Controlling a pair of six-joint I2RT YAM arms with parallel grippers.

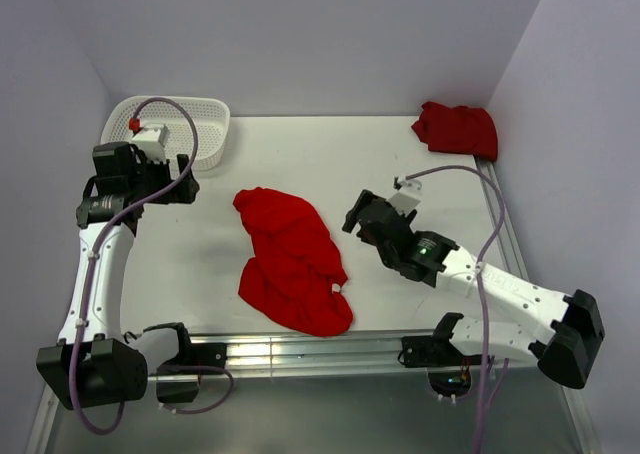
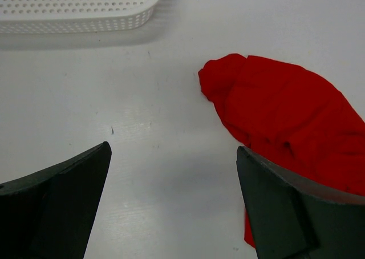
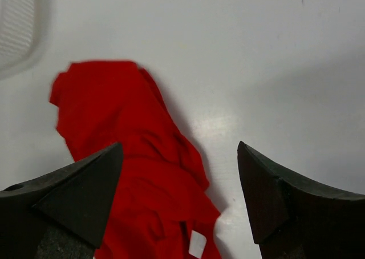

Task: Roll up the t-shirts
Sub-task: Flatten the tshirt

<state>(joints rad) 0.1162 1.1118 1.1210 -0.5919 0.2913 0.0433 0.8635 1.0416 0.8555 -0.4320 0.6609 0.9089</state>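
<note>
T-shirts, both red: the nearer t-shirt (image 1: 293, 262) lies crumpled in a long heap at the middle of the table (image 1: 400, 169). Its narrow end points to the far side and its wider end lies near the front rail (image 1: 300, 352), where a small white tag (image 1: 337, 288) shows. The other t-shirt (image 1: 456, 129) is bunched in the far right corner, close to the wall. Bare table runs along both sides of the middle heap. The left gripper (image 2: 173, 150) hangs over bare table just left of the heap, jaws spread wide and holding nothing. The right gripper (image 3: 179, 148) — likewise spread and empty — hangs over bare table to the right of the heap. A white mesh basket (image 1: 170, 124) sits in the far left corner, behind the left arm.
</note>
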